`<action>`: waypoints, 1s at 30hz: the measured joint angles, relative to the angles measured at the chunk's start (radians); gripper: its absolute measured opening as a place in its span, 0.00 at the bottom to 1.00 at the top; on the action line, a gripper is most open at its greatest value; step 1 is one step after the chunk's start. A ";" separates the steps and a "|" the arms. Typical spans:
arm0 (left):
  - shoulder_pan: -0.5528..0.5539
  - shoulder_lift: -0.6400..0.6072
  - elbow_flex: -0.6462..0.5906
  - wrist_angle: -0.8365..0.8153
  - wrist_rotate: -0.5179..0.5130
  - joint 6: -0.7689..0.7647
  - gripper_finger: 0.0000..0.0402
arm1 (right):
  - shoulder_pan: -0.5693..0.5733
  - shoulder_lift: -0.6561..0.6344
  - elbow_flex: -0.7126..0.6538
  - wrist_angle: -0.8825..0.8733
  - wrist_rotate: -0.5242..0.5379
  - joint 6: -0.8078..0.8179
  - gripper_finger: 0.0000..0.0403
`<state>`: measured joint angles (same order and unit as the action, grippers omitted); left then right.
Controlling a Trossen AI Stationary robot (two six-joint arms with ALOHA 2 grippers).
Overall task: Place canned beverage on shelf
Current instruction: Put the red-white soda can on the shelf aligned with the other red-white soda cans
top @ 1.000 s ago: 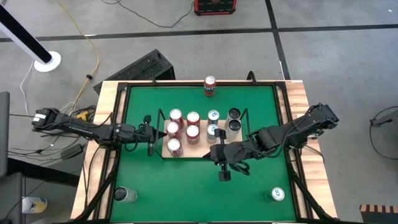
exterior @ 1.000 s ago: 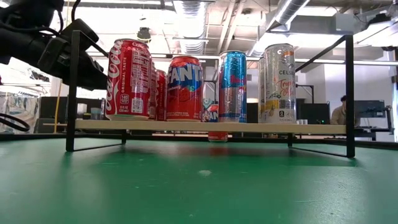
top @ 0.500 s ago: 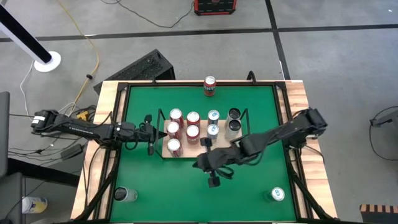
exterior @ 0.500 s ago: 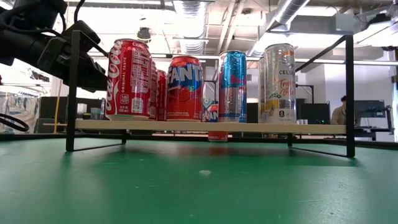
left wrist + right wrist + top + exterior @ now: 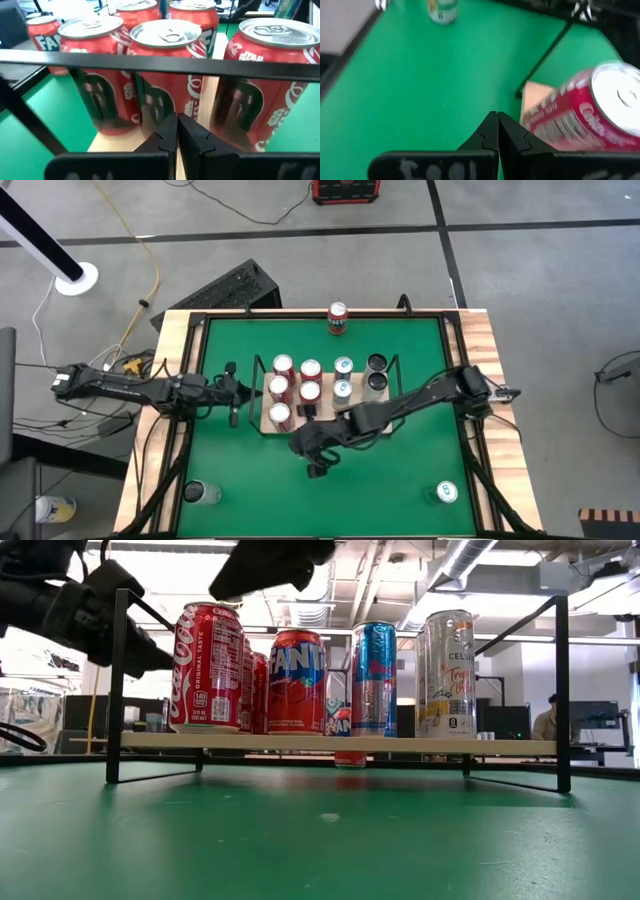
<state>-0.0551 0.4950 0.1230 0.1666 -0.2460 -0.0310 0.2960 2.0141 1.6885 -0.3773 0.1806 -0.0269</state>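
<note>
Now the right gripper (image 5: 316, 470) is carried empty, fingers pinched together, near the shelf (image 5: 318, 423); the left gripper (image 5: 233, 417) is parked clenched beside its rail.

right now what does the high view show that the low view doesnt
Only the high view: two cans off the flat light-wood shelf with black wire rails, a silver one and a blue-topped one near the front corners. Only the low view: labels, Coca-Cola, Fanta, and a person behind. Both: the shelf, its cans, both arms.
</note>
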 joint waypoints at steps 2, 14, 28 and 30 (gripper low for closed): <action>0.000 -0.024 0.002 -0.018 -0.001 -0.011 0.00 | -0.004 0.004 0.014 -0.029 0.005 -0.008 0.06; 0.000 -0.083 0.001 -0.083 0.000 -0.022 0.00 | -0.044 0.004 0.017 -0.044 0.109 -0.033 0.06; 0.000 -0.084 0.001 -0.090 0.005 -0.040 0.00 | -0.070 0.004 0.004 0.005 0.109 -0.035 0.06; 0.000 -0.084 0.001 -0.090 0.005 -0.040 0.00 | -0.074 0.004 0.004 0.018 0.109 -0.037 0.06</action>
<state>-0.0551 0.4111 0.1242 0.0769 -0.2405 -0.0715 0.2217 2.0178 1.6924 -0.3590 0.2893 -0.0643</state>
